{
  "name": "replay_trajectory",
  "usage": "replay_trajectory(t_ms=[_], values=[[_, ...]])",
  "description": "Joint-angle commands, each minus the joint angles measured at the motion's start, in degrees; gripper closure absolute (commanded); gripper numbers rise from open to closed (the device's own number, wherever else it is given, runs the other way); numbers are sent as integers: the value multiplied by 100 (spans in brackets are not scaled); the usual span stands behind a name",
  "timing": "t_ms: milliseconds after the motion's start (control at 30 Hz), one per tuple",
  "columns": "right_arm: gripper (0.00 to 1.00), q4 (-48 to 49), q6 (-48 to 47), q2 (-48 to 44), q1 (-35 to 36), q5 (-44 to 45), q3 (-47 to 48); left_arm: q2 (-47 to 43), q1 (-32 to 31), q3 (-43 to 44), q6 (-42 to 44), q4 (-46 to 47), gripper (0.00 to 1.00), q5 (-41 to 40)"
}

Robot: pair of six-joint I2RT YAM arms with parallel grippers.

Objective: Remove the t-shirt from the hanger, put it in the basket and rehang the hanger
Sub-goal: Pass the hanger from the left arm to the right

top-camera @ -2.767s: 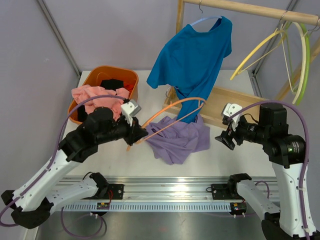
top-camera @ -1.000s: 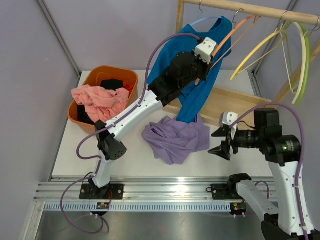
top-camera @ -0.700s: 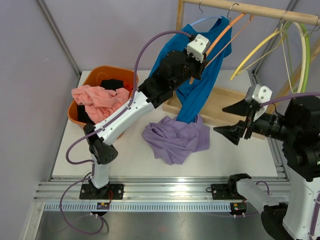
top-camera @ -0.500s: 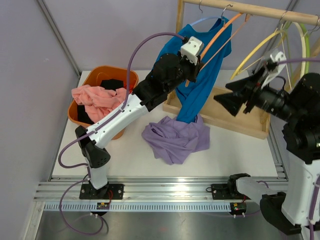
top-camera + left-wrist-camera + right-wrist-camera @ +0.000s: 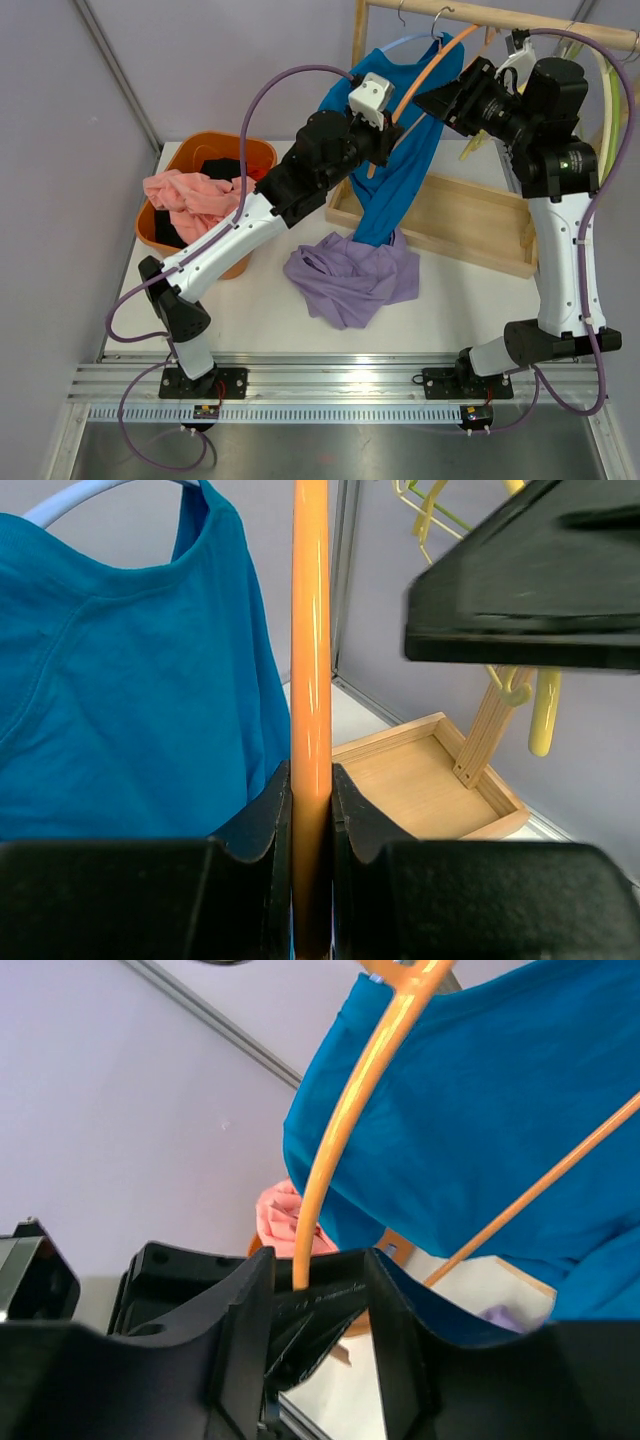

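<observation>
L gripper pinches orange hanger above white table, grey walls.

Left arm stretched up, left gripper clamped tight, right arm raised, right gripper spread.

white table: orange bin rear left, crumpled purple garment at centre, wooden tray rear right, apart from the bin.
</observation>
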Motion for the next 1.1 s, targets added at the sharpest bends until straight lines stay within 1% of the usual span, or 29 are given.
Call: replay_trajectory(t_ms=[0,33,67,100,133,200,333,467,567,733,933,967,1067], values=[[54,2120,840,-641,-8,61,-1000,-325,9,42,-271,901,100,54],[56,2120,850,-609,1,87,-1024,-326,9,24,-324,901,100,72],[57,1972,868,-504,1,70,-676,-352,9,7,-342,901,100,72],[57,1727,894,-364,1,113,-542,-361,9,-11,-368,901,100,90],[57,1759,903,-354,1,122,-523,-378,9,-29,-377,901,100,98],[54,2039,990,-424,-8,131,-777,-405,9,-38,-421,901,100,116],[50,2128,1149,-363,1,0,-865,-405,9,-55,-509,1051,100,142],[51,2102,1325,-249,1,-71,-918,-405,9,-81,-605,1095,100,160],[51,2041,1325,-239,1,61,-1049,-440,0,-81,-623,1095,100,151],[53,2049,1334,-266,18,26,-1156,-440,-17,-90,-676,1104,100,169],[54,2067,1299,-187,273,70,-1296,-405,-53,-82,-737,1130,100,186],[55,2084,1290,-161,317,70,-1296,-387,-61,-73,-737,1139,100,186],[68,2163,1351,-81,431,35,-1322,-370,-88,-73,-746,1130,100,178]])
